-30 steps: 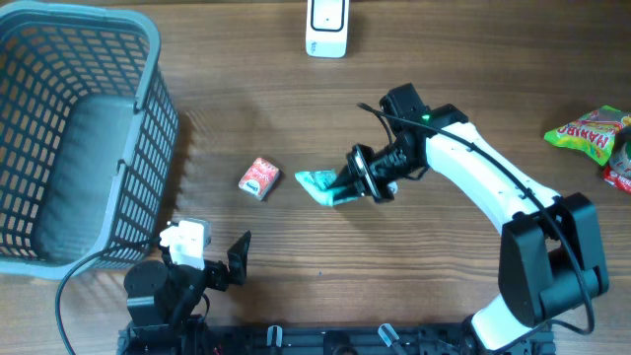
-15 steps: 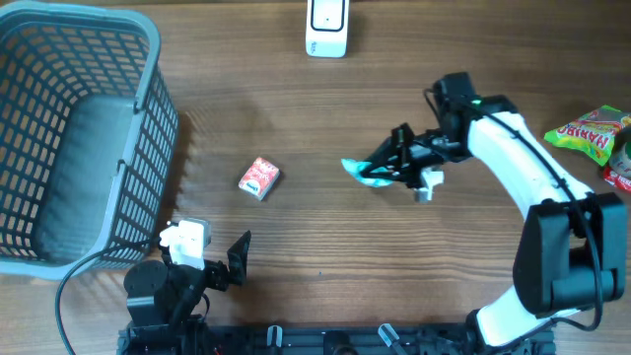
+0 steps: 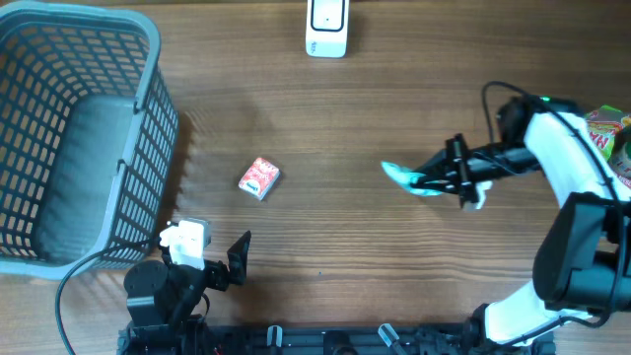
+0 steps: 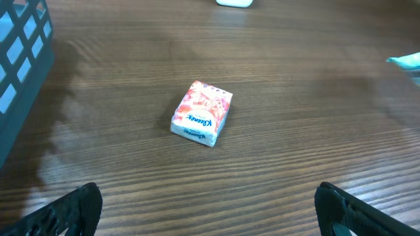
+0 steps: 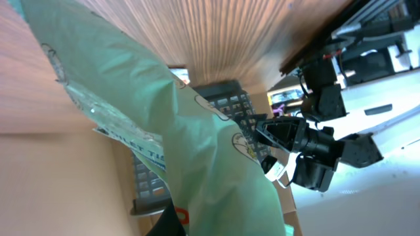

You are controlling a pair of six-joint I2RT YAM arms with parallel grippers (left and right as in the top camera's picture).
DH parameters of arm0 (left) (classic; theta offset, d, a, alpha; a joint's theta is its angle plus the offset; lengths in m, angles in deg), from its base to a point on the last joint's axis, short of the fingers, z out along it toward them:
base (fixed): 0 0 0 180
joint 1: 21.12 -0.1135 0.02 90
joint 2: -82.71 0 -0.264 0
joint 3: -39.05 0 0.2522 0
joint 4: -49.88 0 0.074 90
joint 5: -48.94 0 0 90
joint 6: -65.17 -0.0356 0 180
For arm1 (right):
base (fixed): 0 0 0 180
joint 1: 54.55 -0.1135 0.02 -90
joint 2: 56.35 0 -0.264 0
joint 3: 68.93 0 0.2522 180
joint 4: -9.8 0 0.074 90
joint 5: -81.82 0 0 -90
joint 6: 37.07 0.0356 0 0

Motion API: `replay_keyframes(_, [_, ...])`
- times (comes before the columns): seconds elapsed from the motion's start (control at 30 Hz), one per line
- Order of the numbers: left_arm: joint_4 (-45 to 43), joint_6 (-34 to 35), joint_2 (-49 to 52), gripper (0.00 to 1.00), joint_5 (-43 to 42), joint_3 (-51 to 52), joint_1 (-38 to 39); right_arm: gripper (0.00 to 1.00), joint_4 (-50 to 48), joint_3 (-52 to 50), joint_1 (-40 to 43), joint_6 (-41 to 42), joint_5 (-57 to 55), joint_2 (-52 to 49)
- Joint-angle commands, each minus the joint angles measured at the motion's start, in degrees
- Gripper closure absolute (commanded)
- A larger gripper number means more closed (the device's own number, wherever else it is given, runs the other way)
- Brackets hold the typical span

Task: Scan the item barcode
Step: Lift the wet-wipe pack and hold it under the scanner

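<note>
Grey-blue plastic mesh basket [image 3: 150, 148] cut off at left. Right jaws pinch teal plastic packet [image 3: 399, 176], left jaws spread wide. Green snack bag [image 3: 613, 122] mostly hidden behind arm.

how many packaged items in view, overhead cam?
3. Tissue pack mid-table; green packet held in the right gripper; candy bag at the right edge, partly behind the arm. More could be hidden there.
</note>
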Motion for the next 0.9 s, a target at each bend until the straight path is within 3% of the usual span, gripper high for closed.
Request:
replay_keyframes(0.0, [-0.2, -0.9, -0.5, 0.0, -0.9, 0.0, 0.2, 0.96, 4.2, 0.5, 4.1, -6.9, -5.7, -0.9])
replay_keyframes(0.23, [-0.2, -0.9, -0.5, 0.0, -0.9, 0.0, 0.2, 0.96, 8.1, 0.5, 6.8, -3.5, -4.3, -0.9])
replay_keyframes(0.37, [-0.2, -0.9, -0.5, 0.0, -0.9, 0.0, 0.2, 0.96, 10.3, 0.5, 6.8, -16.3, 0.3, -0.9])
replay_keyframes(0.5, [-0.2, -0.9, -0.5, 0.0, -0.9, 0.0, 0.2, 0.96, 10.3, 0.5, 5.7, -34.2, -5.9, -0.9])
replay_keyframes(0.6, [-0.2, -0.9, -0.5, 0.0, -0.9, 0.0, 0.2, 0.96, 9.5, 0.5, 2.8, -42.8, -4.2, -0.9])
replay_keyframes(0.73, [-0.2, -0.9, -0.5, 0.0, -0.9, 0.0, 0.2, 0.96, -8.3, 0.5, -3.8, -49.2, -4.4, -0.9])
replay_keyframes(0.87, [-0.2, -0.9, -0.5, 0.0, -0.9, 0.0, 0.2, 0.95, -38.4, 0.5, -11.4, -40.2, -0.3, -0.9])
